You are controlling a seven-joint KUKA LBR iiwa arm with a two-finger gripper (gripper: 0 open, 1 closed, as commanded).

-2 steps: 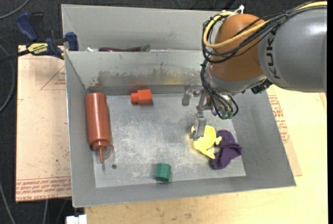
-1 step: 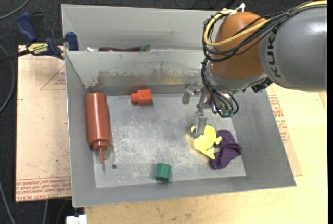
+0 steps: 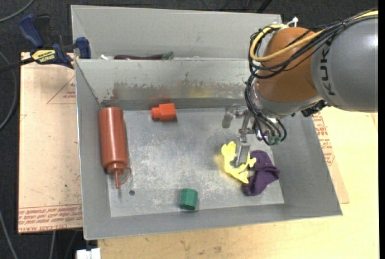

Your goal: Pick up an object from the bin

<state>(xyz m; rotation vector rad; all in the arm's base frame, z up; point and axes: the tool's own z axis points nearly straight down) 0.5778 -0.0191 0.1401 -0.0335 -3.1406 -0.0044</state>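
Arm (image 3: 355,65) entering from right, grey link high over right rim of bin (image 3: 180,80). Orange-covered wrist (image 3: 289,71) bent downward, cables looped round it. Gripper (image 3: 243,154) pointing down into right half of bin, tip at yellow crumpled thing (image 3: 230,161) on floor. Degree of opening: cannot tell; no hold discernible. Purple cloth-like lump (image 3: 262,176) touching yellow thing on its right. Well apart: green piece (image 3: 189,198) near front wall, orange block (image 3: 163,112) by back wall, red-brown bottle (image 3: 113,137) along left wall.
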